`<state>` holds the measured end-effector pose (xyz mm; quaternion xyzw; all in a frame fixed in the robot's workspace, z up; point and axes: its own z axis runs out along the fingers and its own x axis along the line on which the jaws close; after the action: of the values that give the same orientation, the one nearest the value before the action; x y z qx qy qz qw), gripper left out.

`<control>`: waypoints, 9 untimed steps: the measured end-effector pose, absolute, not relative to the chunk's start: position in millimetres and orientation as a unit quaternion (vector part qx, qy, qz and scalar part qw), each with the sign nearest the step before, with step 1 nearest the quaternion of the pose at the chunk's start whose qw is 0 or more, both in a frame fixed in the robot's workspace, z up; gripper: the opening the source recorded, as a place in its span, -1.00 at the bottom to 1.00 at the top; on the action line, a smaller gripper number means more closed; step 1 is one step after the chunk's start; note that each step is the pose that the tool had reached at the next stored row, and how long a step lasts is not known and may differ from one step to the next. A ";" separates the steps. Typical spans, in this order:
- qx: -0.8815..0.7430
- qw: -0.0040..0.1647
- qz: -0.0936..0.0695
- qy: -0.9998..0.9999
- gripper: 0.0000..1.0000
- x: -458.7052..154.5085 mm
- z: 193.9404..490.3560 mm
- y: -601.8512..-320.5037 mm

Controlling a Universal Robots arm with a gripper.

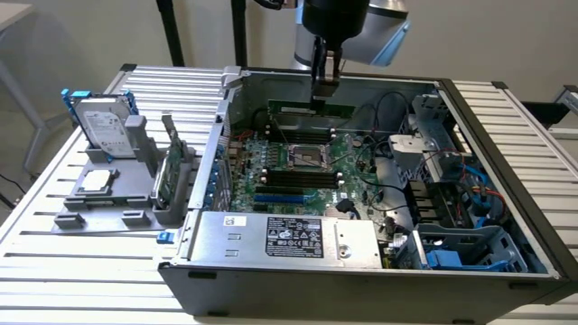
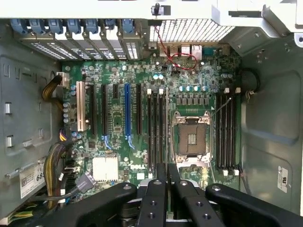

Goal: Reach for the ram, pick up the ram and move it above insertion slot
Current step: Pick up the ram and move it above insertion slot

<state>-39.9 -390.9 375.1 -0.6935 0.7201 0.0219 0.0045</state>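
Observation:
The ram [image 1: 312, 108] is a long, narrow green stick that hangs level inside the open computer case, above the far part of the motherboard [image 1: 298, 169]. My gripper [image 1: 323, 93] comes straight down from above and is shut on the stick's upper edge, near its middle. In the wrist view the black fingers [image 2: 154, 198] press together and the ram [image 2: 166, 171] shows edge-on as a thin dark strip between them. Below it lie long black memory slots [image 2: 156, 132], beside the processor socket [image 2: 191, 139], with another bank of slots [image 2: 227, 132] on the socket's other side.
On the exterior view's left, a grey holder [image 1: 108, 203] carries a silver hard drive with blue rails [image 1: 101, 125], a wider green card [image 1: 172, 162] and a processor chip [image 1: 95, 180]. The power supply [image 1: 289, 237] fills the case's near side. Cables and drive bays [image 1: 451, 203] crowd the right.

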 end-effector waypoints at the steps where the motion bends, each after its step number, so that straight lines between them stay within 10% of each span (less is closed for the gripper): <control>1: -0.694 0.005 0.022 0.720 -0.74 -40.9 375.0 -388.8; 9: -0.694 0.005 0.021 0.720 -0.74 -42.2 374.9 -382.9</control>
<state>-42.2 -382.9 374.9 -0.6936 0.7201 0.0210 0.0052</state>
